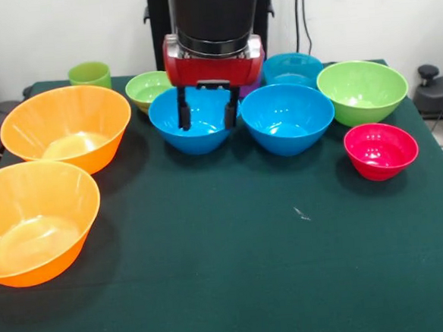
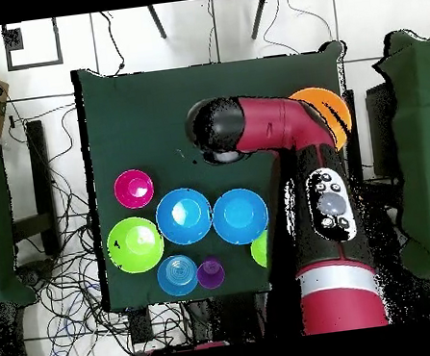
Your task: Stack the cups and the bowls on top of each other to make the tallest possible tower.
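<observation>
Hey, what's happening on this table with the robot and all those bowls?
A red and black robot arm's hand hangs open and empty over the middle of the green table. Nothing is stacked yet: the two orange bowls, two blue bowls, the green bowls, the red-pink bowl and the light green cup all stand apart.

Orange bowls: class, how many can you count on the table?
2. One orange bowl sits toward the front view's left edge; the other orange bowl is nearer the camera, at the left edge. Neither is stacked.
</observation>
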`<state>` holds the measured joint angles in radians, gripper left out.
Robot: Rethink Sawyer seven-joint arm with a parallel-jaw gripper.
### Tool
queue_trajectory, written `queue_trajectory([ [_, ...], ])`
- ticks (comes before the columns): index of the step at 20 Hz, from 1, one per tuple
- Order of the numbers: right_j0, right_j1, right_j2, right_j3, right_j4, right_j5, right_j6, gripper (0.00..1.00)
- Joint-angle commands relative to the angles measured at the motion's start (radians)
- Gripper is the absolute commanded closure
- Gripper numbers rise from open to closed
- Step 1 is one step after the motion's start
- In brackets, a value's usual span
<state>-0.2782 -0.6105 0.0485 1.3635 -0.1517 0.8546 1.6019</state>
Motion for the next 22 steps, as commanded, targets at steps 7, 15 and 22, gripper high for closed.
queue_trajectory([
  [7, -0.063, -0.004, 0.167, -0.132, -0.116, 0.225, -0.311, 0.00],
  [15, -0.115, -0.005, 0.226, -0.175, -0.156, 0.264, -0.389, 0.00],
  [22, -0.140, 0.024, 0.258, -0.244, -0.184, 0.319, -0.418, 0.00],
])
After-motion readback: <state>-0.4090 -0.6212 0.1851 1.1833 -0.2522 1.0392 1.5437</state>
